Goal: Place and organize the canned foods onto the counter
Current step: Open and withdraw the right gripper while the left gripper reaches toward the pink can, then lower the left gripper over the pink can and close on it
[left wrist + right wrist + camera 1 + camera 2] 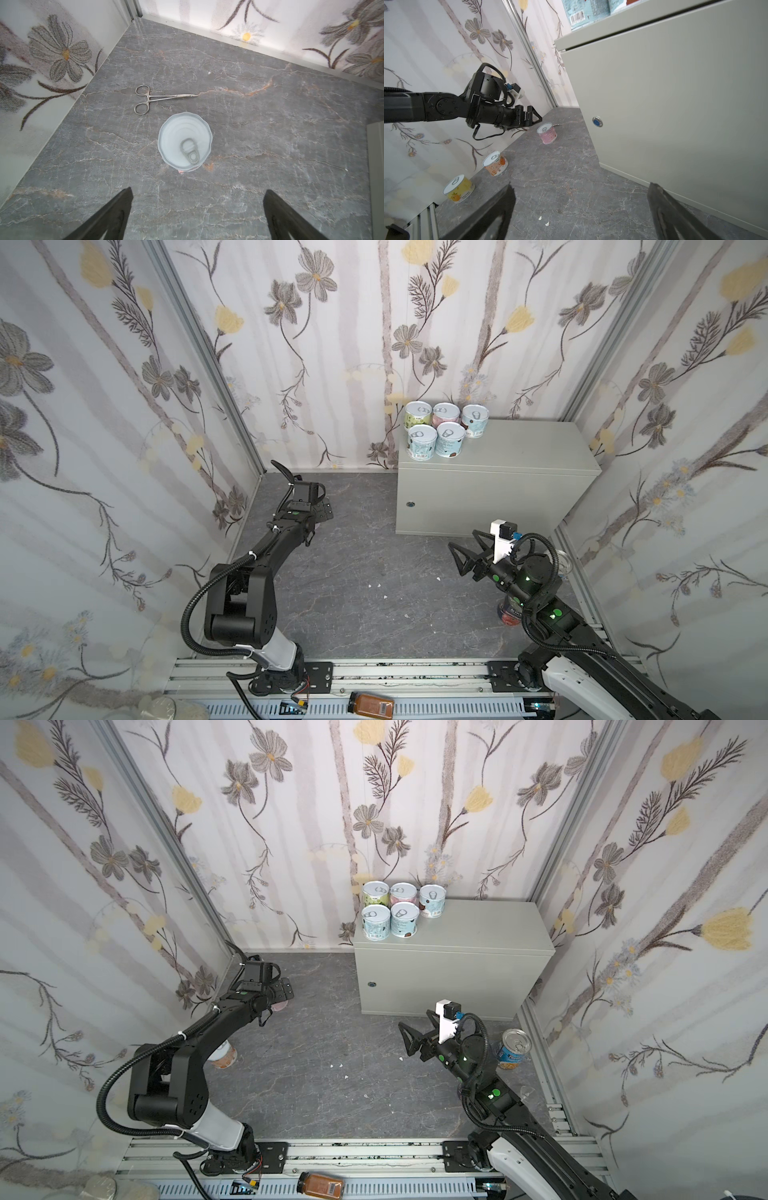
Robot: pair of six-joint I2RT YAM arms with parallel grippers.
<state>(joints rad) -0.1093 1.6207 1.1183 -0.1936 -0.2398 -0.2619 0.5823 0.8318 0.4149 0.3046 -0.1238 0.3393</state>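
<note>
Left pincer [198, 190]: jaws spread wide, nothing between them. It hangs over the floor near the far-left corner. The pink tin [185, 141] stands upright on the floor just ahead of the gap and below it — lid up, long axis vertical. A steel clamp [149, 98] lies just beyond the tin, not touching it. Right pincer [463, 539], also wide and empty, sits before the counter [498, 448], well apart from this tin — so the left arm is nearer, I judge. Five tins [451, 441] stand at the counter's back-left corner.

Floral-papered walls [353, 323] enclose a dark grey marbled floor [365, 556].
</note>
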